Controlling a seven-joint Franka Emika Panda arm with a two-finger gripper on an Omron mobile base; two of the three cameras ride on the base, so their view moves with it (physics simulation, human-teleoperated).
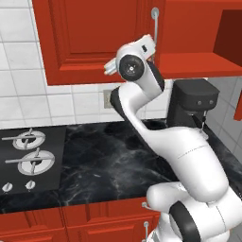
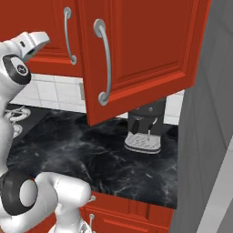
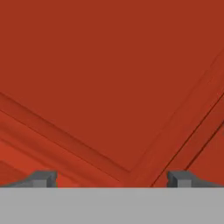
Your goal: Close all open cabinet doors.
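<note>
A glossy red cabinet door (image 2: 145,50) stands swung out towards me over the counter, its curved silver handle (image 2: 105,63) on its left edge. To its left a second cabinet door (image 1: 94,33) lies flat against the wall cabinet, with its handle (image 1: 155,21) at its right edge. My hand is raised in front of this door's lower right corner. My gripper (image 3: 111,179) is open, its fingertips (image 3: 43,178) wide apart with nothing between them. It points close at a red raised panel corner (image 3: 127,168).
A dark coffee machine (image 1: 191,101) stands on the black marble counter (image 1: 104,160) under the open cabinet's red underside (image 1: 198,64). A gas hob (image 1: 28,151) lies at the left. A tall grey side wall (image 2: 205,136) bounds the right. Red drawer fronts (image 1: 104,222) run below the counter.
</note>
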